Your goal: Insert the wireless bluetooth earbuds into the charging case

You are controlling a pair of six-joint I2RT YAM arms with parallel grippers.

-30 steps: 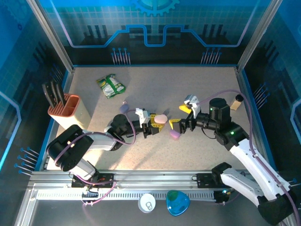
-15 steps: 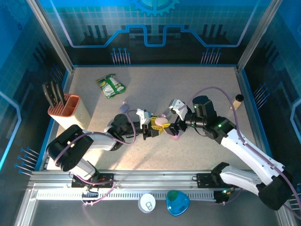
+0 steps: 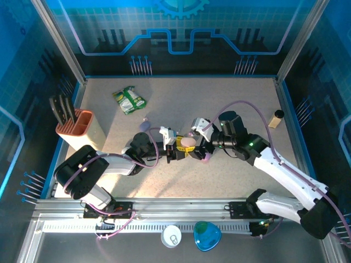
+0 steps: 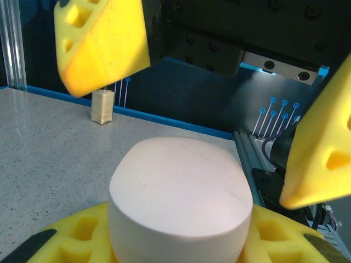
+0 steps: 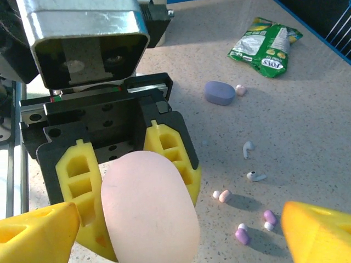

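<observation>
Pink case (image 5: 148,211) clamped in left end effector (image 3: 181,149); right end effector (image 3: 197,147) agape, earbuds (image 5: 224,195) beside.

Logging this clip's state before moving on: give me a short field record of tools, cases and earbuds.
left tool: shut on pink case
right tool: open, straddling that case
pink case: looks closed
earbuds: loose on the table, white, pinkish and purple
purple case: on the table, near snack bag
</observation>
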